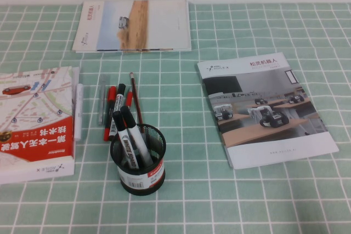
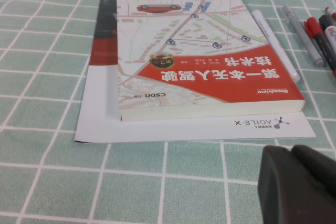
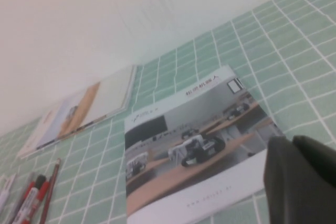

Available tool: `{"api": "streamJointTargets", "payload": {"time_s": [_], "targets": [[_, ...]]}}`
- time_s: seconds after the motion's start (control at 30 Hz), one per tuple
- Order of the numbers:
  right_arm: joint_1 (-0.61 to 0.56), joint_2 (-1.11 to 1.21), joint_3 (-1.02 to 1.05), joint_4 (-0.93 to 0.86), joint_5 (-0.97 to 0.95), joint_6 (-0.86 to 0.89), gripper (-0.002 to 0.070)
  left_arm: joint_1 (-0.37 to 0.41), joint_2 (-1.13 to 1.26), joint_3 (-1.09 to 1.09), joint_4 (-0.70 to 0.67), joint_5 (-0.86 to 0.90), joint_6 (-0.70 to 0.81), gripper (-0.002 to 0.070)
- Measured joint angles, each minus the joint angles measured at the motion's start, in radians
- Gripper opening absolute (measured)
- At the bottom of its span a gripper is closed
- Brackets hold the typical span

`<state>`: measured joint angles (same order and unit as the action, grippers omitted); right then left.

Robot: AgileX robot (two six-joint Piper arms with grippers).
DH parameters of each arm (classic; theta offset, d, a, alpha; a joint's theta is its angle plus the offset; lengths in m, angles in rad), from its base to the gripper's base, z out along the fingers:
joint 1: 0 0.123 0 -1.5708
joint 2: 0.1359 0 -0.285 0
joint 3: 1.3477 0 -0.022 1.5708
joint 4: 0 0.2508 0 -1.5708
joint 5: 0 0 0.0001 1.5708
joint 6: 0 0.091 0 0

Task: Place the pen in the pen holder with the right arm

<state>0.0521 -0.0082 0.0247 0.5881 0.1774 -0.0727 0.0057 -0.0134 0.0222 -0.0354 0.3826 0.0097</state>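
The pen [image 1: 135, 99] is a thin dark-red stick lying flat on the green checked cloth just behind the pen holder [image 1: 138, 160], a black mesh cup with a white label and red band that holds black markers. The pen also shows in the right wrist view [image 3: 50, 189]. Neither arm shows in the high view. My right gripper [image 3: 291, 141] is in front of the robot brochure [image 3: 194, 145], fingers together and empty. My left gripper [image 2: 291, 150] is near the red and white book [image 2: 205, 72], fingers together and empty.
Red and black markers [image 1: 113, 105], a grey pen [image 1: 101, 102] and a white pen [image 1: 78, 110] lie beside the pen. A red and white book [image 1: 33, 119] lies left, the brochure [image 1: 263, 108] right, a booklet [image 1: 134, 26] at the back.
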Motion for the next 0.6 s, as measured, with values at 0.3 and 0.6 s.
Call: {"api": "streamJointTargets", "payload": {"time_s": [0.3,0.6], "targets": [[0.000,0.000,0.000,0.065,-0.048,0.000,-0.0020,0.000,0.000,0.000,0.000,0.000,0.000,-0.0004],[0.000,0.230,-0.188,0.100,0.211,0.000,-0.0020,0.000,0.000,0.000,0.000,0.000,0.000,-0.0004]]}}
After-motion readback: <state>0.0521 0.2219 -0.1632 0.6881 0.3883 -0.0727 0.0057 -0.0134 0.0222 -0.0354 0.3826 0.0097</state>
